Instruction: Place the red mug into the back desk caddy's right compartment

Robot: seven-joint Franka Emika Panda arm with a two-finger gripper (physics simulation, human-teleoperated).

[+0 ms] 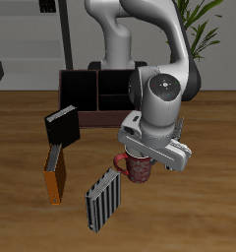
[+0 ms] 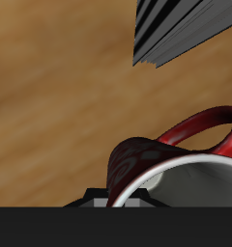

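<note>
The red mug (image 1: 138, 168) stands beside the striped box (image 1: 103, 200), well before the back desk caddy (image 1: 83, 91).

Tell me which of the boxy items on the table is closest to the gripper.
The grey striped box, lying tilted just in front of the red mug under the gripper. The black box and the orange box sit farther away.

Arm bent forward and down over table, wrist tilted; pincer (image 1: 140, 157) low, fingers hidden, state unclear.
</note>
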